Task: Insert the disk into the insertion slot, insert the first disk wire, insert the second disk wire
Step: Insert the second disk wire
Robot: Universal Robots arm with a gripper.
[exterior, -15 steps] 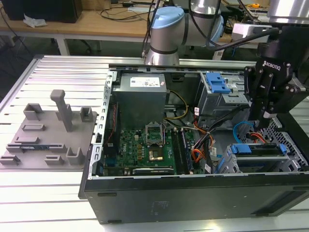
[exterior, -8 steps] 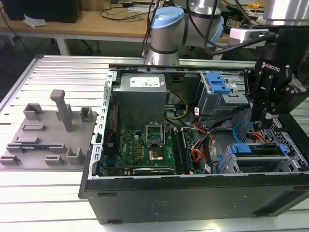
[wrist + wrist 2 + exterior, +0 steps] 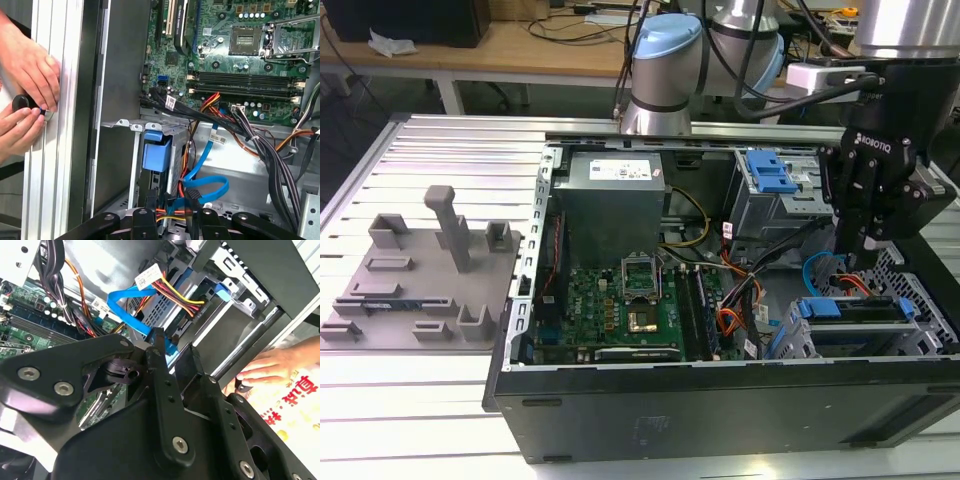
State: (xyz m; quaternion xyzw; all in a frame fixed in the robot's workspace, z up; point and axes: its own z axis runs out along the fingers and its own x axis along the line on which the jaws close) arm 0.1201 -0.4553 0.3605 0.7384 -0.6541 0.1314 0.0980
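Black anodised links of the gripper crowd the second wrist view, bolted metal with a matte finish. Whether it's clenched on anything or released, I can't tell. It hangs right over the slot, a low bay of grey perforated sheet metal.

And the disk is in that slot! Its bright blue plastic carrier runs across the mouth of the slot in the exterior view, with a dark flat edge showing under it.

Look at the cabling. A flat, glossy blue cable curls just beside the slot and passes close under the gripper, ending in a black plug. A bundle of red, yellow and orange wires drapes onto the slot's top.

Beyond the slot lies the green motherboard, studded with sockets. Room is tight here: the case wall rises on one side of the slot and cable loops crowd the other.

Outside that wall, across from the slot, a person's hands rest on the ribbed aluminium table, pinching a small black knob.
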